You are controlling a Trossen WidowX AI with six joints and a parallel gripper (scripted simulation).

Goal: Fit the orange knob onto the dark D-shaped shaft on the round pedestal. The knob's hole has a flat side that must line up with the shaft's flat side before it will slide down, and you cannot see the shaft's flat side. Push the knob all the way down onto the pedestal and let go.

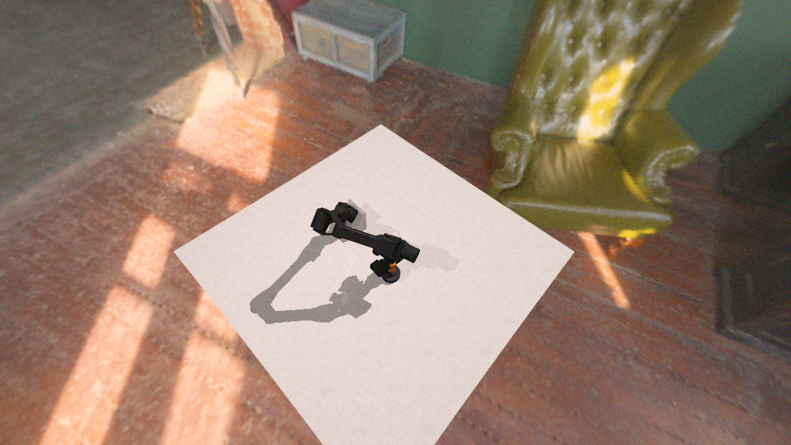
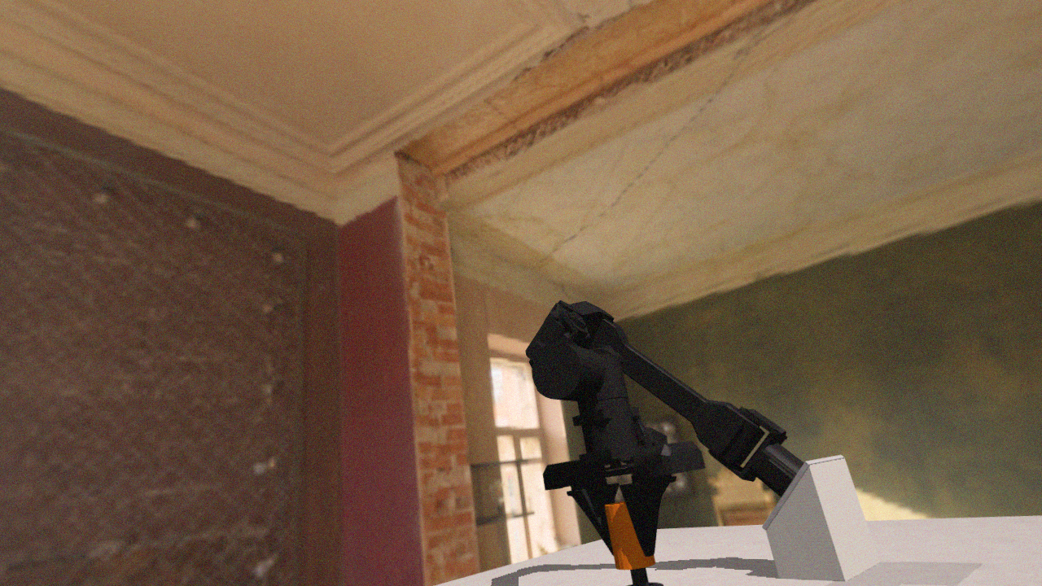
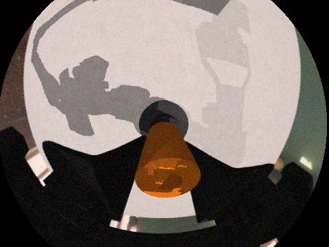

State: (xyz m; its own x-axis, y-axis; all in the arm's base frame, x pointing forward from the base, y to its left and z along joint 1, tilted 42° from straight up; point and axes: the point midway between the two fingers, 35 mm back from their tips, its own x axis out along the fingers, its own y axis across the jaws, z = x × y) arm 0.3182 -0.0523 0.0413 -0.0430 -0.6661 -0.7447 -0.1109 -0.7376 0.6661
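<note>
Three views of one white table (image 1: 381, 343) (image 2: 714, 543) (image 3: 137, 41)
I look steeply down from far above in the top view; the exterior looks from low and nearer, tilted upward; the wrist looks down closely along the fingers. Top and wrist share the pedestal (image 1: 391, 275) (image 3: 145, 116).

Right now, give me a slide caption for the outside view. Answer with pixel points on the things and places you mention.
Hand (image 2: 632, 551) gripping an orange knob (image 2: 623, 535) above the round pedestal (image 2: 645, 583), dark shaft (image 2: 639, 574) showing beneath it.
</note>
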